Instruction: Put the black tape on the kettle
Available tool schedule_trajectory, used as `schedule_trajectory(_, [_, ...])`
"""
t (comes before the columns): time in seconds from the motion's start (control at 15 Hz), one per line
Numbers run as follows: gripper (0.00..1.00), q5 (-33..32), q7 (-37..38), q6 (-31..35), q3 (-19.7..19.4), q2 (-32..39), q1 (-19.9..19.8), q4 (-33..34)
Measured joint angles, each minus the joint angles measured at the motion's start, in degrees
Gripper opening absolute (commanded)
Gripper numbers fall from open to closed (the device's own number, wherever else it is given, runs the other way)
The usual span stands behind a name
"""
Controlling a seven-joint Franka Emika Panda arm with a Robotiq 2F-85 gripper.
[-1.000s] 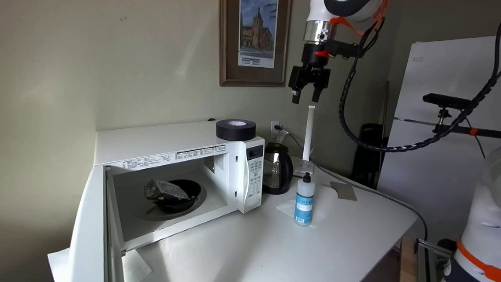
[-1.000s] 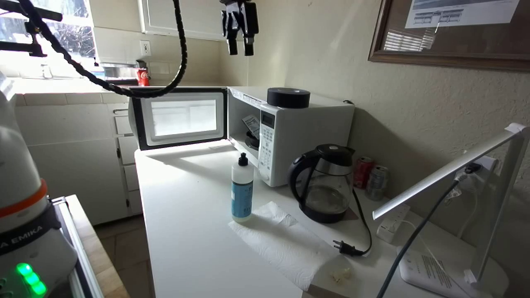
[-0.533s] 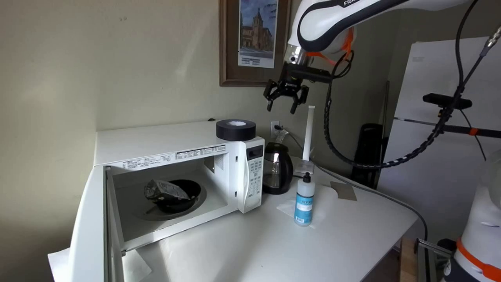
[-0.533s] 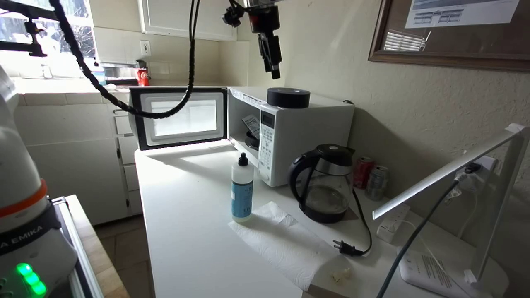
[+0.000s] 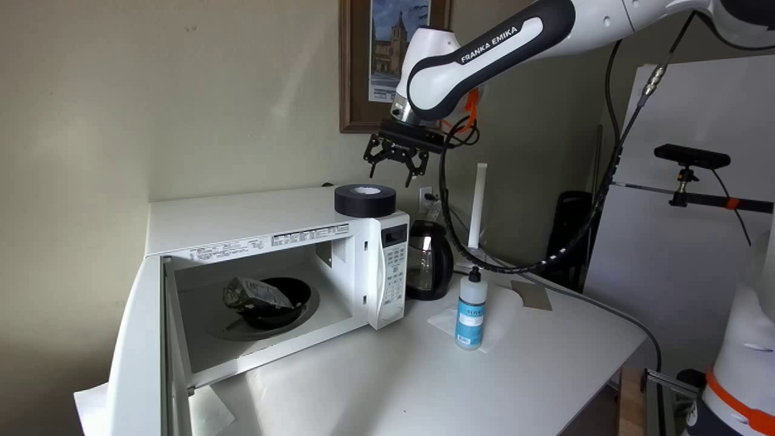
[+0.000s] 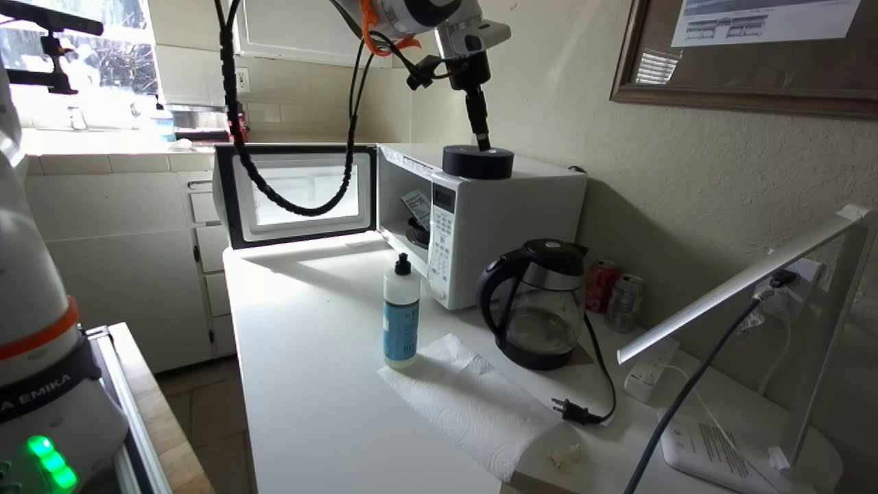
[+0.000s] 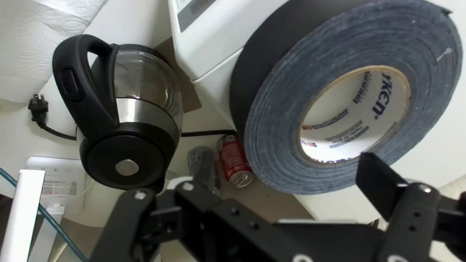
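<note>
You have the black two-finger gripper (image 5: 390, 178) above the matte black, ring-shaped roll of tape (image 5: 365, 204), its fingers (image 7: 378, 185) spread well apart and holding nothing. In an exterior view a narrow gap shows between the fingertips and the roll. In the wrist view one finger passes in front of the roll's rim, and you look into its white, printed core.

The roll lies flat on top of the white, box-shaped microwave (image 6: 528, 213), at the front right corner, above the control panel (image 6: 442, 240). The microwave's door (image 6: 302, 230) stands wide open to the left; inside, you see a shiny dark packet (image 5: 257, 295) resting across the left side of a round black bowl (image 5: 303, 295).

The glossy black jug-shaped kettle (image 6: 545, 302), with its clear glass body and steel band, stands upright on the white table (image 6: 322, 384), just to the right of the microwave, lid on. In an exterior view, a translucent bottle (image 6: 401, 319) with a blue label and black cap stands left of the kettle, at the edge of a white paper towel (image 6: 453, 405). A red metal can (image 6: 602, 285) and a silver metal can (image 6: 625, 303) stand to the kettle's far right; a black plug (image 6: 576, 413) lies nearer.
</note>
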Motion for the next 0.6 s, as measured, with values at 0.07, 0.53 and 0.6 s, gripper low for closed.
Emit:
schedule_trajectory(0.07, [1.0,-1.1,1.1,-2.3,-0.1,1.0,0.6,1.5])
schedule_trajectory(0.53, [0.89,0.6,0.2,-17.2,-1.0,2.7,1.8,8.0])
schedule_trajectory(0.6, [0.89,1.7,-0.5,-18.7,-1.1,2.9,1.8,8.3])
